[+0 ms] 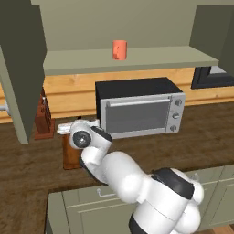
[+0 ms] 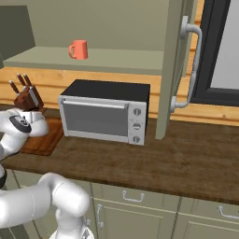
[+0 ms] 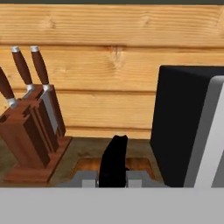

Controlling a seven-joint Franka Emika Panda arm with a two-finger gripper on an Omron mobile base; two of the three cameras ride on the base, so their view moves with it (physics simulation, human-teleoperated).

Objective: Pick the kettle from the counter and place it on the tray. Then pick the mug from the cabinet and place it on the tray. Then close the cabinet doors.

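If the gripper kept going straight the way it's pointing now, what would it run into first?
Probably the light orange wooden wall strip behind the counter. The gripper, fingers apart, points between the brown wooden knife block and the black and silver toaster oven; depth is unclear.

Oven point(image 1: 139, 112) in the middle: black top and sides, silver front, grey glass door with a bar handle across the top, three knobs stacked down its right edge. Knife block point(image 3: 33, 138) to its left, reddish-brown wood, dark-handled knives point(image 3: 39, 65) slanting up out of it, standing apart from the oven. Light orange plank wall strip point(image 3: 109, 65) runs behind both. Dark-framed window point(image 2: 224, 51) at far right. Green drawers point(image 2: 140, 210) with silver handles below.
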